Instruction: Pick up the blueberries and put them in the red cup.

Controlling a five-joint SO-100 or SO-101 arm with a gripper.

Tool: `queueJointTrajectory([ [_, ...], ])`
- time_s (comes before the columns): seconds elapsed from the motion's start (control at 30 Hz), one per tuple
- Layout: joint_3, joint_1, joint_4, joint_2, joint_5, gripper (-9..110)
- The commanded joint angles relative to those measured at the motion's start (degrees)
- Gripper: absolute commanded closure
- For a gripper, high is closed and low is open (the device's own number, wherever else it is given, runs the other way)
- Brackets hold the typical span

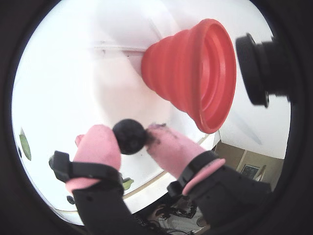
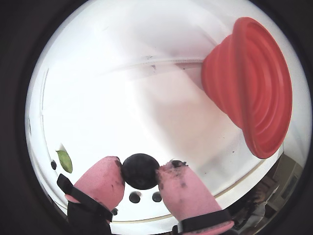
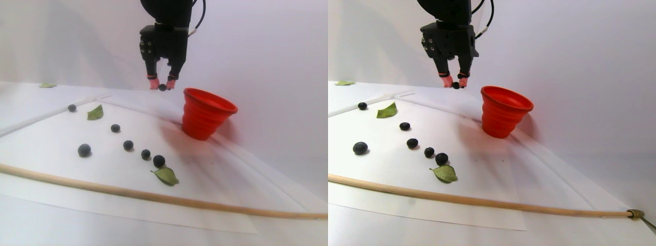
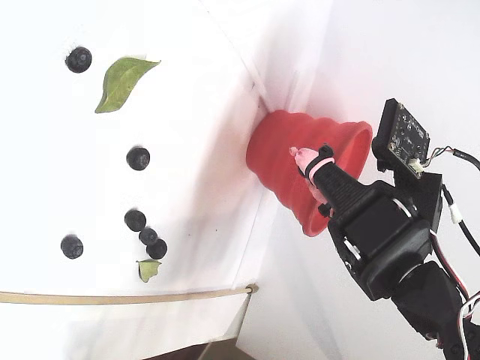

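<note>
1. Currently the claw (image 1: 131, 136) is clenched on one blueberry (image 1: 129, 136), pinched between two pink-covered fingertips (image 1: 100, 147); both wrist views show the berry squeezed at mid-height, with dark smears on one pink pad (image 2: 178, 183).
2. Arm pose: in the stereo pair view the black arm (image 3: 165, 31) comes straight down from the top edge, claw (image 3: 162, 87) pointing down and held in the air, clear of the counter (image 3: 61, 215).
3. Landmark is the red cup (image 3: 207, 114), standing upright with its mouth open upward on the white sheet (image 3: 102, 174). In the stereo pair view the held blueberry (image 3: 162, 87) hangs to the left of the red cup, at about the level of its rim, not over the mouth.
4. In the fixed view the pink fingertips (image 4: 306, 159) overlap the red cup (image 4: 300, 154) in the picture; contact cannot be judged from this angle.
5. Remaining blueberries (image 3: 128, 145) lie on the sheet to the left of the red cup in the stereo pair view: six counted, four of them in a rough diagonal line, one (image 3: 84, 150) off to the left and one (image 3: 72, 108) farther back.
6. Green leaves: one (image 3: 95, 113) left of the red cup near the farthest berry, another (image 3: 166, 176) just beside the nearest berry (image 3: 159, 161).
7. Wooden rod (image 3: 154, 197) lies across the sheet's near side, well apart from the red cup.
</note>
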Motion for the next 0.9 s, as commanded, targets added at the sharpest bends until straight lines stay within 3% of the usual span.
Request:
queueJointTrajectory([
  [0.0, -3.3, 4.3, 0.1, 7.3, -0.9, 89],
  [0.87, -10.2, 11.8, 0.8, 6.2, -5.2, 89],
])
